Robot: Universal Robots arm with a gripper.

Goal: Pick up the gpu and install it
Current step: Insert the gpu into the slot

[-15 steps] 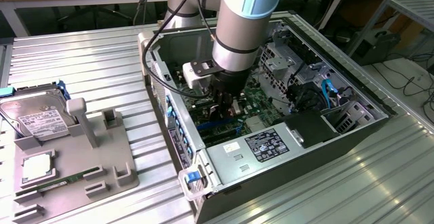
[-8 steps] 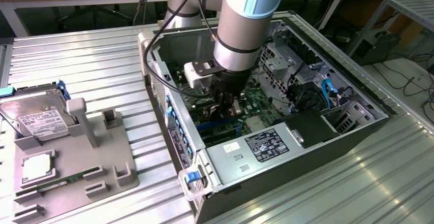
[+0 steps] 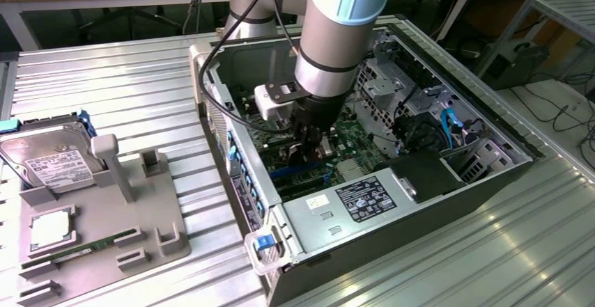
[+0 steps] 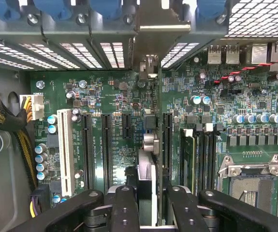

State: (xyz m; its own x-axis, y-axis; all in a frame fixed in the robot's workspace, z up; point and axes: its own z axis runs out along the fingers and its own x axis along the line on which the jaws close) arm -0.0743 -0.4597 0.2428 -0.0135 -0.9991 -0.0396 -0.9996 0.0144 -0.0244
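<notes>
My gripper (image 3: 307, 150) reaches down inside the open computer case (image 3: 423, 227), over the green motherboard (image 4: 109, 101). It is shut on the gpu (image 4: 146, 166), which the wrist view shows edge-on between the two black fingers (image 4: 124, 208). The card's pale metal bracket (image 4: 153, 26) lies against the case's rear slot openings. The card runs along the board between the long black expansion slots (image 4: 86, 150). I cannot tell whether its edge sits in a slot. In the exterior view the gpu is mostly hidden by the gripper.
A grey parts tray (image 3: 139, 216) on the exterior view's left holds a silver hard drive (image 3: 51, 161), a processor chip (image 3: 51, 227) and a green memory stick (image 3: 88, 248). Cables (image 4: 3, 116), a drive cage (image 3: 395, 77) and the power supply (image 3: 372, 199) crowd the case.
</notes>
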